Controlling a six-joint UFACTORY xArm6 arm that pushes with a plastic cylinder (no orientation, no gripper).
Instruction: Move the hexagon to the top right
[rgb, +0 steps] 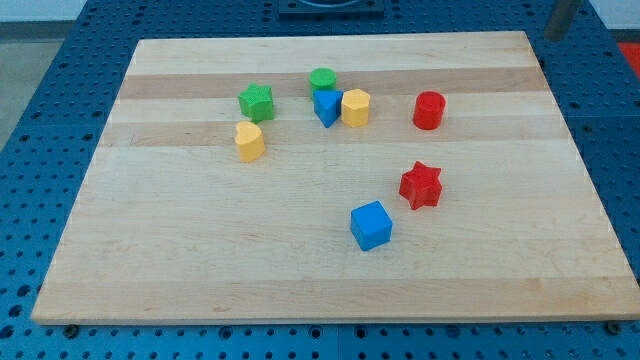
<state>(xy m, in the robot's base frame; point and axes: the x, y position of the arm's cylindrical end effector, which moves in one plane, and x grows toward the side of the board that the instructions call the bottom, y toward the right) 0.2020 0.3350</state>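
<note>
A wooden board (200, 250) lies on a blue pegboard table (40, 100). Upper centre: a green star (256, 101), a green cylinder (322, 80) and, just below it, a blue triangle (326, 106). A yellow block (249, 141) sits below the star. To the right stands a red cylinder (428, 110); lower down are a red star (420, 185) and a blue cube (371, 225).

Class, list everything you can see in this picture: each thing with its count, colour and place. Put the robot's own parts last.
Wooden board: one, pale wood, fills most of the view.
Green star: one, upper left of centre.
Green cylinder: one, top centre.
Blue triangular block: one, just below the green cylinder.
Yellow blocks: two; one touching the blue triangular block's right, one below the green star.
Red cylinder: one, upper right.
Red star: one, right of centre.
Blue cube: one, lower centre.
Perforated blue table: one, around the board.
My tip: at the top right edge of the view.
</note>
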